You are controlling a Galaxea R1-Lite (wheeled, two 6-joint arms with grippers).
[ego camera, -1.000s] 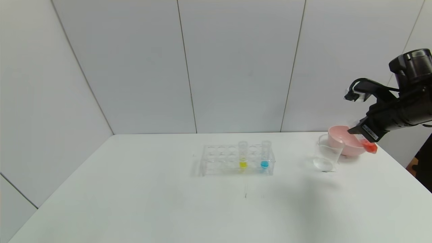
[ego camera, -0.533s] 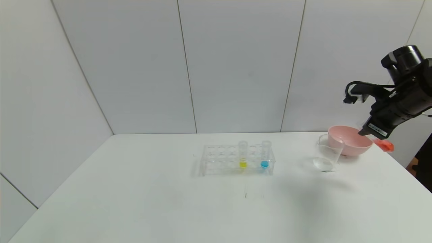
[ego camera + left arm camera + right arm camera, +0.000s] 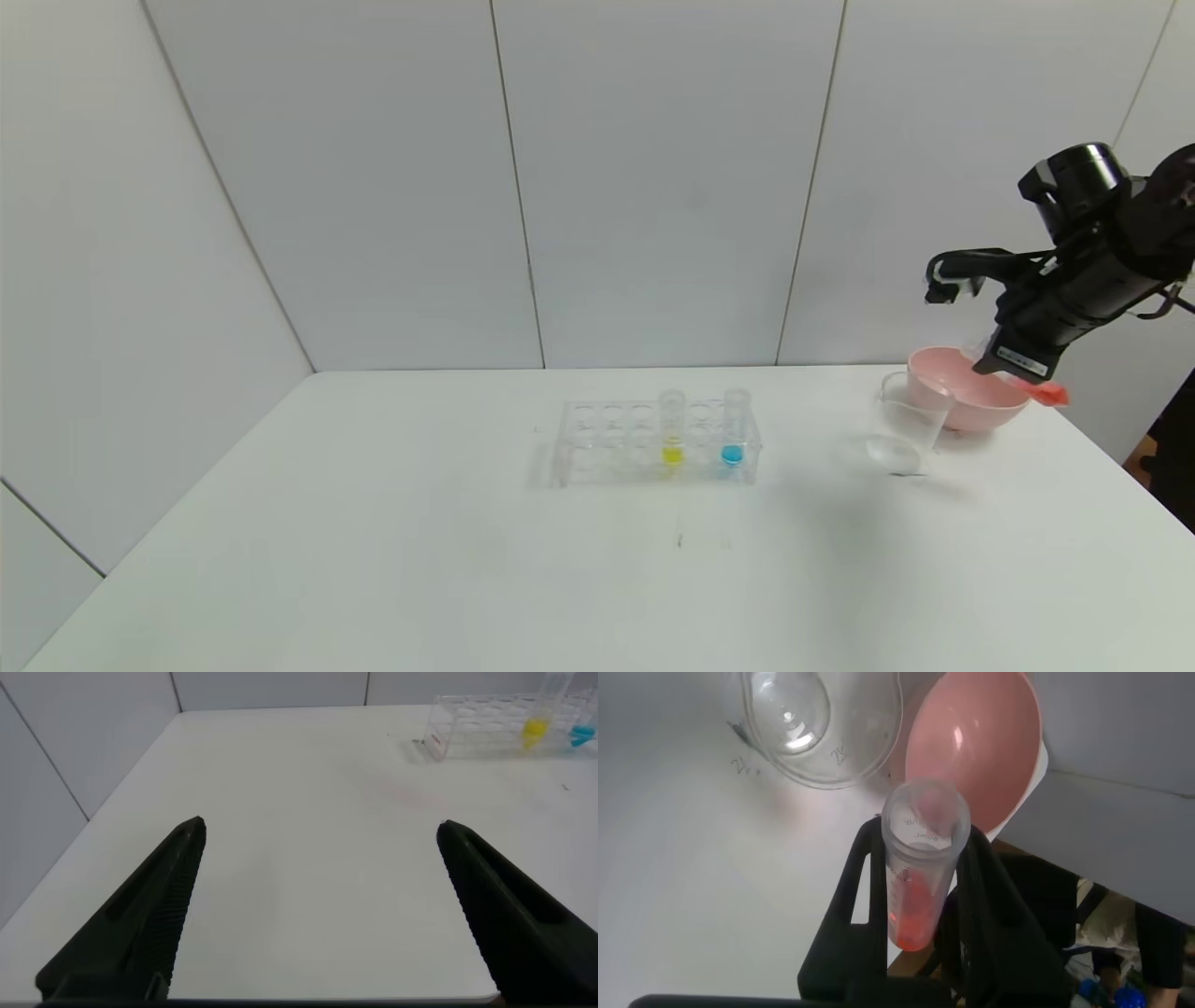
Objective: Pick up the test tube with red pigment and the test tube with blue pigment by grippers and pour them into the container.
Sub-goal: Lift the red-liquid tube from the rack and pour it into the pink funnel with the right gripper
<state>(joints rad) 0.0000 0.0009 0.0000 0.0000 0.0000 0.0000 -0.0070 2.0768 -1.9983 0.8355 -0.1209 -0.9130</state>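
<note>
The right gripper [image 3: 1013, 369] pinches the test tube with red pigment [image 3: 920, 873] above the pink bowl [image 3: 962, 397], not yet poured into the container [image 3: 904, 431]; the test tube with blue pigment [image 3: 734, 434] waits in the rack [image 3: 597, 443]; the left gripper [image 3: 322, 905] idles, fingers spread

From my head, my right claw [image 3: 1013, 369] covers the middle of the red tube [image 3: 1047, 394]; only its orange end pokes out, and I cannot tell how far it tips. My wrist camera cuts off the beaker [image 3: 822, 728] and the pink bowl [image 3: 976, 751] at the frame's edge. My left claw [image 3: 322, 905] appears only in its own wrist view, both fingers clipped. The rack [image 3: 505, 733] is cropped there, blue tube [image 3: 581, 735] barely readable.
</note>
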